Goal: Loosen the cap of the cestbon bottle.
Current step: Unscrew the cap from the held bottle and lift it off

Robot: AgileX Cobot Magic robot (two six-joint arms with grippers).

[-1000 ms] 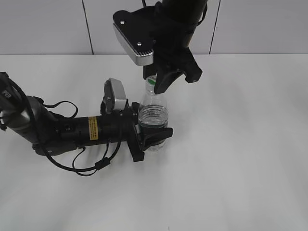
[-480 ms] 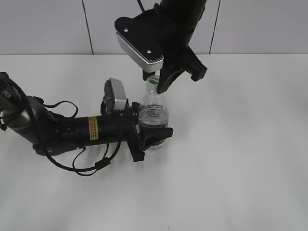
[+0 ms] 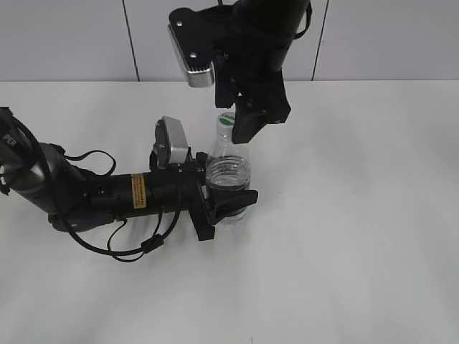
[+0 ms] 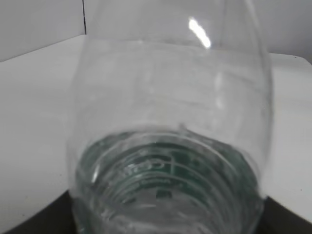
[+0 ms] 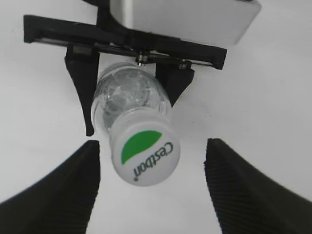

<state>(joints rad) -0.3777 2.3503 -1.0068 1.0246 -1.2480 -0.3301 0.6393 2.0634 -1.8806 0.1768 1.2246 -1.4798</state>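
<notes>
Stands upright near the middle of the white table (image 3: 358,215): a small clear bottle (image 3: 228,168), part full of water, green band low on its body. Topped by a white cap (image 3: 227,119) with a green half-circle and "Cestbon" lettering, seen plainly from the right wrist camera (image 5: 145,150).

Reaches in from the left, lying low along the table: the left arm (image 3: 93,193), its claw (image 3: 228,208) pinching the bottle's lower body from both sides. Fills almost the whole left wrist view: the bottle's clear wall and green band (image 4: 168,165), pressed close to the lens.

Hangs above, coming down from the top of the exterior view: the right claw (image 3: 244,118), spread apart. Flank the cap in the right wrist view: two dark ribbed fingers (image 5: 56,190), one on each side, each with a clear gap of white table between pad and cap. Touching nothing there. Cap seated on the neck; whether tight or slack cannot be told.
</notes>
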